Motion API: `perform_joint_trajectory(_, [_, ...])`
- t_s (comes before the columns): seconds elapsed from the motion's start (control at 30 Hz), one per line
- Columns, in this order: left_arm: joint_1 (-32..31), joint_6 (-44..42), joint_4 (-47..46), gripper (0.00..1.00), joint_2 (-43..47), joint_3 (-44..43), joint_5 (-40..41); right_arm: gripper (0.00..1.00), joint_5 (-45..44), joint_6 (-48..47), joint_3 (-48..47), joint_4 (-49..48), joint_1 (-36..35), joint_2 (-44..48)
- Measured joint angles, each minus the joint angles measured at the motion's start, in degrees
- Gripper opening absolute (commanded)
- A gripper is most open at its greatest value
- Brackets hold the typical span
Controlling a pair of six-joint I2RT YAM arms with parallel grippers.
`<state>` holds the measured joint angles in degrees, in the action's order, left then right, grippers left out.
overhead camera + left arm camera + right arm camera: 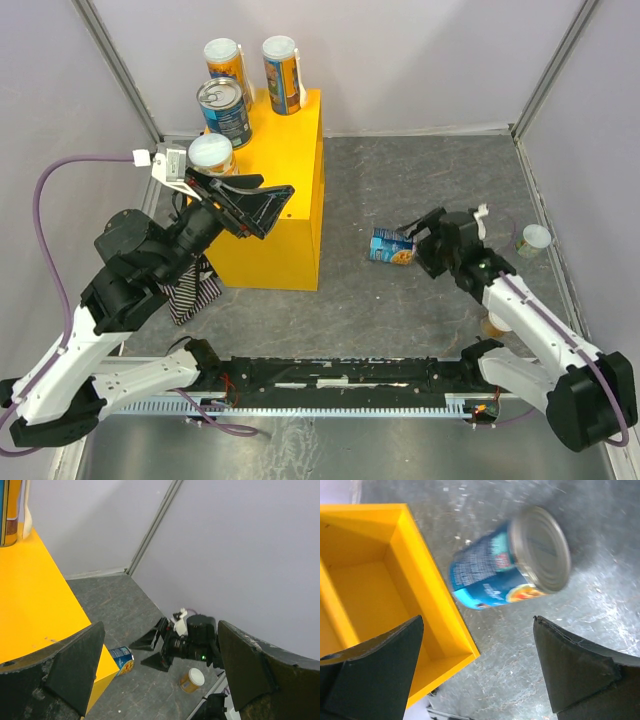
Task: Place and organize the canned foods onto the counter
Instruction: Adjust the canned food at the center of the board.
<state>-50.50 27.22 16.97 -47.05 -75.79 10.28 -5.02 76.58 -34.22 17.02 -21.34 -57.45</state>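
The yellow counter (290, 215) stands at the back left, with several cans upright on top: two tall orange ones (224, 60) (282, 72), a blue one with a silver top (223, 108) and a white-lidded one (211, 155). My left gripper (262, 200) is open and empty over the counter's near part, beside the white-lidded can. A blue can (391, 247) lies on its side on the floor. It also shows in the right wrist view (505, 565). My right gripper (418, 245) is open just right of it, apart from it.
A white-lidded can (535, 240) stands near the right wall. Another orange one (192, 679) sits by the right arm's near side. A striped cloth (190, 290) lies at the counter's near-left corner. Grey walls enclose the floor. A black rail (330, 375) runs along the near edge.
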Motion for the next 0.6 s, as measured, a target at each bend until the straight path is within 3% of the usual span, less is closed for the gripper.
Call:
perform_joint_trajectory(0.2, [0.00,0.94,-0.98,0.99,0.07,0.70,-0.39,0.97,0.24,-17.84,-17.75,11.93,-1.60,-3.89])
perform_joint_trajectory(0.4, [0.00,1.31,-1.92,0.99,-0.50,1.09,-0.98,0.98,-2.93,-36.59,-34.42,24.76,-7.85,-15.56])
perform_joint_trajectory(0.6, [0.00,1.44,-2.27,0.99,-0.98,1.18,-1.53,0.98,-7.76,-48.33,-42.14,32.57,-15.82,-26.29])
